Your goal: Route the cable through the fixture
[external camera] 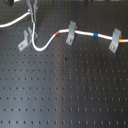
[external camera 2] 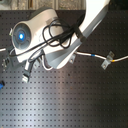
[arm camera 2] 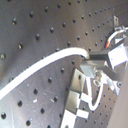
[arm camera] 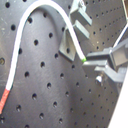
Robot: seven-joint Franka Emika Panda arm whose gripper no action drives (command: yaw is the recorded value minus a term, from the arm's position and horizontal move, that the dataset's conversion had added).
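The cable [external camera: 47, 42] lies across the far part of the bench [external camera: 65, 95]. In the first exterior view it already sits in the middle bracket [external camera: 71, 33] and the far-right bracket [external camera: 116, 40], with a red band [external camera: 60, 33] just before the middle one and a blue band [external camera: 95, 35] between the two. From the red band it sags toward me in a loop, then climbs steeply up to the gripper [external camera: 33, 24], and beyond that a free length trails off toward the bench's far left corner.

My jaws are shut on the cable; in the first wrist view I see it end right at the fingertips [arm camera: 95, 59] with a small green mark there, and the second wrist view shows the same pinch.

The fixture [external camera: 25, 40] I still have to thread is the leftmost bracket, upright and slanted, standing empty. What the next move turns on, as I read it: the fixture sits just beside the held stretch of cable, on the first exterior view's left of it and slightly nearer me, not touching. The cable's long axis at the grasp runs nearly vertical, so I judge I must carry it sideways over the clip's open mouth and lower it in. In the second exterior view the arm hides that bracket, so I can't confirm the gap from above.
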